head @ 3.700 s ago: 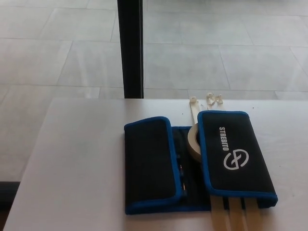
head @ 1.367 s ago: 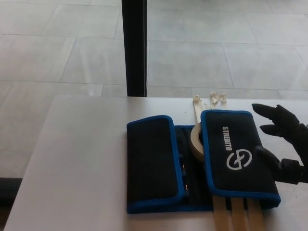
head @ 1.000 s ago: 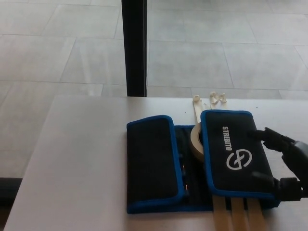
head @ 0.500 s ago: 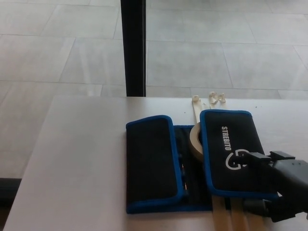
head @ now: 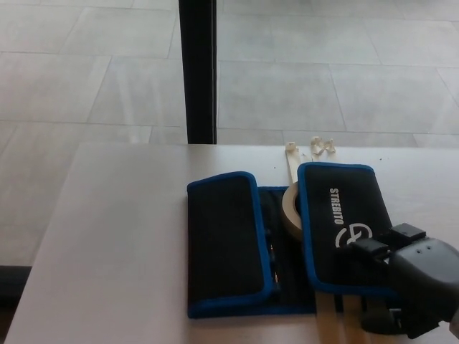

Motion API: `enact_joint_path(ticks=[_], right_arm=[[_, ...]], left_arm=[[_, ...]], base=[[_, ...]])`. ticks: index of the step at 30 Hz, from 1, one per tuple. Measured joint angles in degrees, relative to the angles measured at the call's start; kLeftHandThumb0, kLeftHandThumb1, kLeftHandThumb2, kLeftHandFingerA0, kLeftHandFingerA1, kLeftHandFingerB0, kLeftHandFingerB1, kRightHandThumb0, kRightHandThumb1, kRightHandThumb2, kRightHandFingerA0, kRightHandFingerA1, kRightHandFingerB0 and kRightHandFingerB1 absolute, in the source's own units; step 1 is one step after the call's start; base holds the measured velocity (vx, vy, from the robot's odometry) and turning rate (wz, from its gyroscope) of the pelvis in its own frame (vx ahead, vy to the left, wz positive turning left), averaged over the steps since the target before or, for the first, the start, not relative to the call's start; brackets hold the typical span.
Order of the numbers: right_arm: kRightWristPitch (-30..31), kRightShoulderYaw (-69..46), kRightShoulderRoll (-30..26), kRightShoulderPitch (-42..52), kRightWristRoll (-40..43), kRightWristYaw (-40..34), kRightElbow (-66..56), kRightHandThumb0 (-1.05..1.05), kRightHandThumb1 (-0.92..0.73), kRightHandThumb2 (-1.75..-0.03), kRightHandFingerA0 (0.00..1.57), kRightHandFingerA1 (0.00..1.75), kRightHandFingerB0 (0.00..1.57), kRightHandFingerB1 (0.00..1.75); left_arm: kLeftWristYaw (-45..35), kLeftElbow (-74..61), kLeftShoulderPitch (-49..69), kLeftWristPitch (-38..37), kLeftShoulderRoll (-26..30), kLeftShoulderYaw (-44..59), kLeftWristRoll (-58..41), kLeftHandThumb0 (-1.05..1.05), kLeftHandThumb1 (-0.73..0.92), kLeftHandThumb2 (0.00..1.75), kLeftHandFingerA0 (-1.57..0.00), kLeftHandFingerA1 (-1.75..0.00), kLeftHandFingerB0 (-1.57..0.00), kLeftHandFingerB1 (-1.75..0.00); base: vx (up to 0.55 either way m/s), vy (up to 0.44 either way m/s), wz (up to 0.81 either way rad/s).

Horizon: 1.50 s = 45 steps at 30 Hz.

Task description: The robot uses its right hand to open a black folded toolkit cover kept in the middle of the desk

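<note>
Head view looks down on a pale desk (head: 122,236) with the black, blue-edged toolkit cover (head: 287,240) lying in its middle to right part, near the front edge. Its left flap (head: 224,240) and its right flap (head: 341,226), which bears white lettering, are both folded inward, with a narrow strip of the inside showing between them. A roll of tape (head: 290,209) peeks out from under the right flap's far left edge, and pale strips (head: 290,161) stick out past the cover's far side. The right hand (head: 405,276) lies over the near right corner of the right flap; I cannot tell whether its fingers are gripping the flap. Beyond the desk stands a dark post (head: 197,72) on a tiled floor (head: 86,72).
</note>
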Motion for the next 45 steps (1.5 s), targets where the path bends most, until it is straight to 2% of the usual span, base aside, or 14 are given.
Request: enact_joint_path(ticks=[3,7,8,10,16,18,21,22,25,27,37,40,42,45], right_arm=[[1.16,1.5,0.05,-0.97,-2.45,-1.75,1.89,-0.51,-0.66,-0.6,0.43,0.57,0.28,0.31],[3.0,3.36,0.77,-2.72,-5.66,-5.21,5.18,-0.34,-0.66,-0.59,0.65,1.27,0.43,0.36],[3.39,3.6,1.04,-3.08,-6.25,-5.96,5.79,-0.29,-0.64,-0.59,0.69,1.37,0.48,0.37],[4.75,4.01,2.28,-4.27,-7.87,-8.42,7.88,-0.28,-0.63,-0.59,0.68,1.33,0.49,0.39],[7.67,4.83,6.5,-6.05,-11.16,-14.31,13.58,-0.28,-0.63,-0.62,0.8,1.56,0.49,0.41],[8.29,5.19,8.18,-6.51,-12.13,-16.45,15.79,-0.27,-0.61,-0.62,0.89,1.64,0.51,0.43],[9.26,5.22,10.71,-7.02,-13.28,-19.81,19.2,-0.27,-0.55,-0.6,0.98,1.69,0.59,0.48],[9.52,5.09,11.49,-7.11,-13.47,-20.85,20.16,-0.26,-0.54,-0.6,0.98,1.7,0.61,0.48],[10.22,4.15,14.2,-7.34,-13.82,-24.17,23.11,-0.32,-0.54,-0.59,0.99,1.69,0.79,0.53],[10.52,3.36,15.69,-7.44,-13.91,-26.32,24.56,-0.4,-0.54,-0.62,0.95,1.67,0.87,0.57],[11.94,-8.98,24.42,-4.25,-11.59,-34.69,24.99,-0.39,-0.61,-0.65,0.98,1.7,0.95,0.68],[11.97,-14.09,25.49,-1.43,-10.26,-36.57,20.65,-0.4,-0.57,-0.64,1.0,1.67,0.96,0.69],[11.89,-17.0,25.81,0.03,-9.41,-37.74,17.87,-0.32,-0.45,-0.93,1.25,1.34,0.84,0.78],[10.89,-22.12,26.67,2.83,-7.21,-38.93,12.16,-0.3,-0.65,-0.68,1.06,1.5,0.96,0.63]], left_arm=[[0.04,0.01,-0.12,0.0,0.0,0.0,0.0,-1.03,0.37,1.32,-0.27,-1.45,-0.31,-1.43],[0.08,0.03,-0.24,0.0,0.0,-0.02,0.0,-1.03,0.36,1.34,-0.3,-1.45,-0.33,-1.42],[0.09,0.03,-0.25,0.0,0.0,-0.03,0.0,-1.05,0.42,1.38,-0.52,-1.2,-0.4,-1.12],[0.13,0.05,-0.28,0.0,0.01,-0.03,0.0,-1.04,0.38,1.33,-0.27,-1.48,-0.31,-1.44],[0.3,0.08,-0.32,0.0,0.01,0.0,-0.04,-1.05,0.38,1.33,-0.26,-1.49,-0.3,-1.47],[0.37,0.09,-0.39,0.0,0.03,0.0,-0.08,-1.05,0.43,1.39,-0.44,-1.18,-0.35,-1.11],[0.59,0.14,-0.62,0.02,0.12,0.0,-0.17,-1.05,0.45,1.39,-0.47,-1.19,-0.39,-1.12],[0.68,0.17,-0.68,0.03,0.2,0.0,-0.18,-1.04,0.41,1.32,-0.28,-1.52,-0.3,-1.46],[0.94,0.36,-0.78,0.08,0.81,-0.02,-0.27,-1.05,0.45,1.39,-0.45,-1.16,-0.4,-1.13],[1.06,0.39,-0.88,0.08,1.19,-0.02,-0.34,-1.05,0.44,1.31,-0.23,-1.47,-0.27,-1.46],[1.79,1.15,-1.34,0.52,2.14,-0.11,-0.93,-1.05,0.45,1.28,-0.22,-1.48,-0.24,-1.45],[1.85,1.24,-1.45,0.56,2.27,-0.05,-1.04,-1.04,0.46,1.4,-0.33,-1.11,-0.27,-1.06],[1.87,1.25,-1.49,0.58,2.33,0.01,-1.14,-1.05,0.47,1.37,-0.47,-1.17,-0.39,-1.12],[1.89,1.3,-1.5,0.58,2.35,0.04,-1.29,-1.05,0.47,1.26,-0.26,-1.53,-0.28,-1.47]], base=[[0.0,0.0,0.0],[0.0,0.0,0.0],[0.0,0.0,0.0],[0.0,0.0,0.0],[0.0,0.0,0.0],[0.0,0.0,0.0],[0.0,0.0,0.0],[0.0,0.0,0.0],[0.0,0.0,0.0],[0.0,0.0,0.0],[0.0,0.0,0.0],[0.0,0.0,0.0],[0.0,0.0,0.0],[0.0,0.0,0.0]])
